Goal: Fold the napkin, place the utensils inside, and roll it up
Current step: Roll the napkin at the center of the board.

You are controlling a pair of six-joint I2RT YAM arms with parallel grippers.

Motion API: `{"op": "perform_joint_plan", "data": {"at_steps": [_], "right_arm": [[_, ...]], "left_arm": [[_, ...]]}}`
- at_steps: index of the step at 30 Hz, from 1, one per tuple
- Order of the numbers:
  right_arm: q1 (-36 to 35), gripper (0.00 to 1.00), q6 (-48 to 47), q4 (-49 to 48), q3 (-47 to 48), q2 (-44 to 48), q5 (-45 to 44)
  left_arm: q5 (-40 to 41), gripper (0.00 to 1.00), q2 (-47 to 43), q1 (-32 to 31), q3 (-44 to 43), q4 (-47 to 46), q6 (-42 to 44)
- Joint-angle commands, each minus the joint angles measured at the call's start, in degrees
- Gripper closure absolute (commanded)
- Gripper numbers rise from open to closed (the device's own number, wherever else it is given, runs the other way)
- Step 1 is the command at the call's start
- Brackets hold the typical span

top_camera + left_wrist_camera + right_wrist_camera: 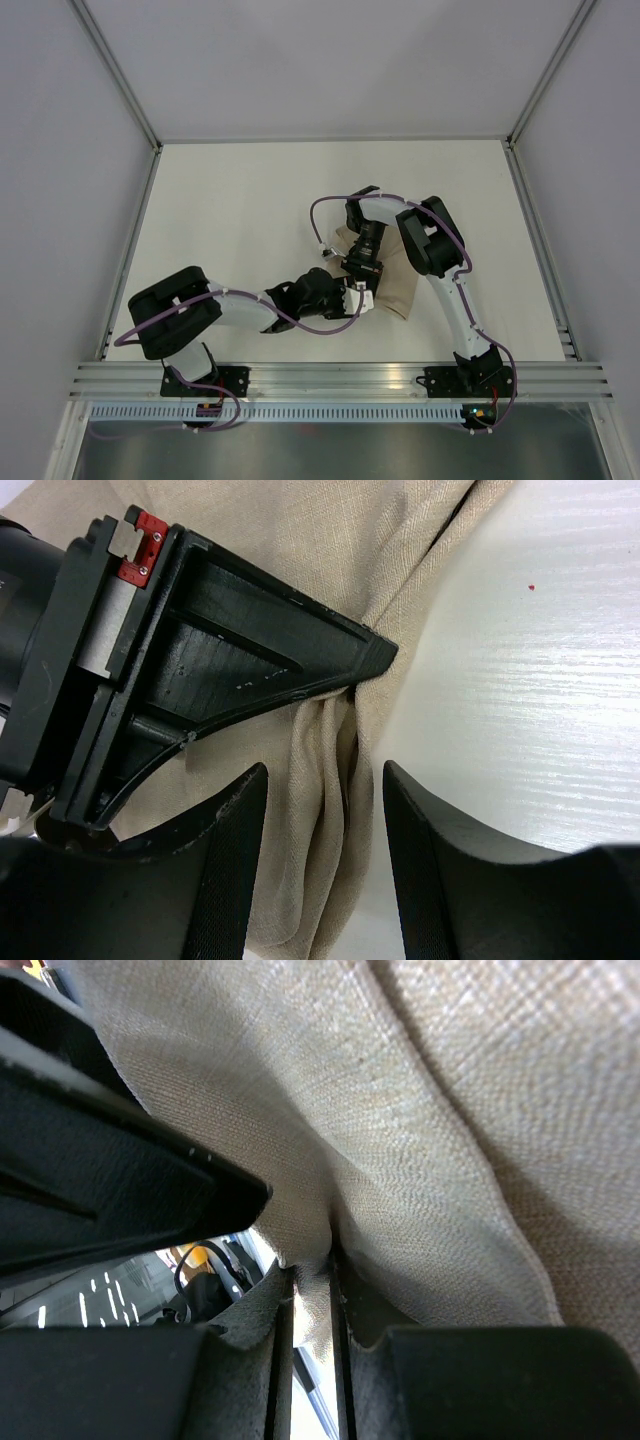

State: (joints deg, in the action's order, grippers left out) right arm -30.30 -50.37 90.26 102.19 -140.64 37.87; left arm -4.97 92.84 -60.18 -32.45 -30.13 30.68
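Note:
The beige napkin (392, 285) lies bunched on the white table between the two arms. My right gripper (362, 268) is shut on a raised fold of the napkin (450, 1160), the cloth pinched between its pads (312, 1290). My left gripper (325, 770) is open, its fingers (225, 860) on either side of a hanging fold of the napkin (330, 810), just below the right gripper's finger (260, 640). In the top view the left gripper (360, 300) sits at the napkin's left edge. The utensils are out of view.
The white table (250, 210) is bounded by grey walls and metal frame posts (130, 250) on the left, back and right. The aluminium rail (340, 378) with the arm bases runs along the near edge.

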Motion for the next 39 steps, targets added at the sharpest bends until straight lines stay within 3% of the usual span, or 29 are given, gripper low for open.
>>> {"op": "perform_joint_plan", "data": {"at_steps": [1,24,39], "right_arm": [[0.33,1.0,-3.77,-17.31,1.08,-3.59,-6.49],[0.25,1.0,-3.68,-17.4,1.25,-3.94,-6.84],[0.42,0.99,-3.68,-17.4,1.26,-3.94,-6.75]], "left_arm": [[-1.18,0.45,0.41,0.07,-2.61,-2.22,-0.88],[-4.43,0.51,5.07,-0.64,-3.76,-6.43,-3.34],[-5.66,0.85,6.04,-0.64,-4.2,-4.68,-3.96]]}}
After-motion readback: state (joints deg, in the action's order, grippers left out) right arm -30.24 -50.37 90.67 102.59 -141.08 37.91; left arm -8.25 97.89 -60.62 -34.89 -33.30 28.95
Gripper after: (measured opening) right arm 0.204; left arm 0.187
